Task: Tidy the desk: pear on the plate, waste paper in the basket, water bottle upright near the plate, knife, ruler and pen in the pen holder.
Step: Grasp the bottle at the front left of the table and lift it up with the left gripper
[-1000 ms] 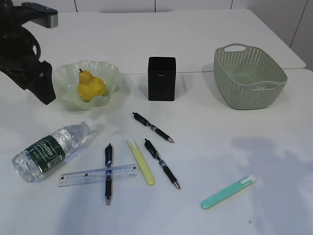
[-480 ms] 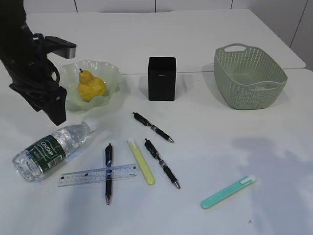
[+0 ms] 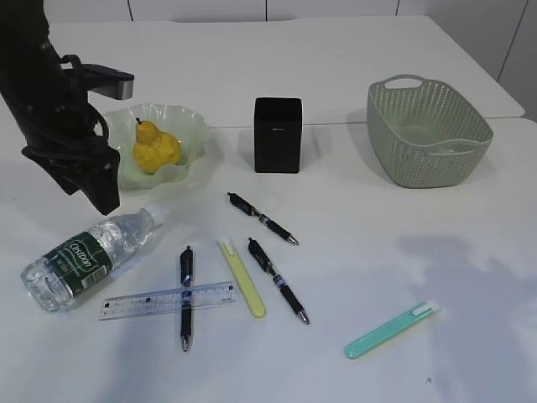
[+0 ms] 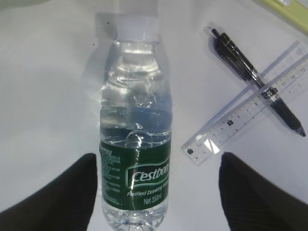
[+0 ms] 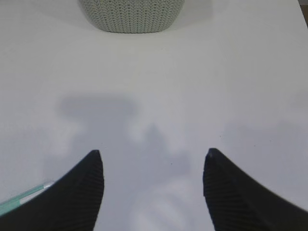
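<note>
Left wrist view: my left gripper [image 4: 156,192] spread wide, empty, straddling water bottle [image 4: 136,130] lying flat on desk [image 3: 394,252], cap toward plate [image 3: 189,126]. Risk I see: round, wet-slick bottle rolls or squirts out if fingers close off-centre; swing could knock ruler [image 4: 250,108] and pen [image 4: 255,77] crossed just beside. Right gripper [image 5: 151,192] also wide, empty, over bare white tabletop near basket [image 5: 132,14]. White wall panels behind.

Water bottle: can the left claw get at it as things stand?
Probably yes. The left claw is open, its fingers on either side of the water bottle, which lies on its side on the desk. The nearby ruler is clear of the bottle.
</note>
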Available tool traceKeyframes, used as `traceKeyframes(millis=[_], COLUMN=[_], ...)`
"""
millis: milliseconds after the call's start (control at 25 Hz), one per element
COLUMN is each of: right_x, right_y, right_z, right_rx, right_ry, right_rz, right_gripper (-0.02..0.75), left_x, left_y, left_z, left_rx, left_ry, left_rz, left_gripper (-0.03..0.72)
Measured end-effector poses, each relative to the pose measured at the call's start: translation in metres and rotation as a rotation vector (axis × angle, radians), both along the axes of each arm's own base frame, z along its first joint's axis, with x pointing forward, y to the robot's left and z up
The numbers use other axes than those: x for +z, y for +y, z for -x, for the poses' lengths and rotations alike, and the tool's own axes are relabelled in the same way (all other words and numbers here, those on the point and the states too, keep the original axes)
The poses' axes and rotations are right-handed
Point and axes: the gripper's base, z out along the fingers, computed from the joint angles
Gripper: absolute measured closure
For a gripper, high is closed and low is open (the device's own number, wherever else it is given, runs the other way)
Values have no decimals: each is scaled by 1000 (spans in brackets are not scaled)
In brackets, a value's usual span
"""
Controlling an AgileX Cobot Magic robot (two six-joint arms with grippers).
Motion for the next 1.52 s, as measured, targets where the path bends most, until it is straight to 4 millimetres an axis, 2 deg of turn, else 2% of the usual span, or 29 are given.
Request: traceKeyframes(millis=[280,520,680,880,1200,1520], right_x=[0,0,0,0,0,0], right_y=[0,1,1,1,1,1], right_z=[0,0,0,0,0,0], right_rx=[-4,-22,-23,-23,-23,-23], right_ry=[0,-1,-1,-1,-4,-4], right_rz=[-7,-42,-45,-45,-45,-45], right_gripper=[225,225,225,225,225,225], left_x=[0,-2,-17,-44,-44,-69], left_y=[1,1,0,1,-15,-21], left_z=[-1,-3,-7,-17,-29,-30], left_rx=[-41,-51,-54,-69,-102,-125], left_ry=[-14,-25,8,56,26,92], left_rz=[-15,-14,-24,-74,-73,-101], left_gripper=[131,67,37,51,56,59])
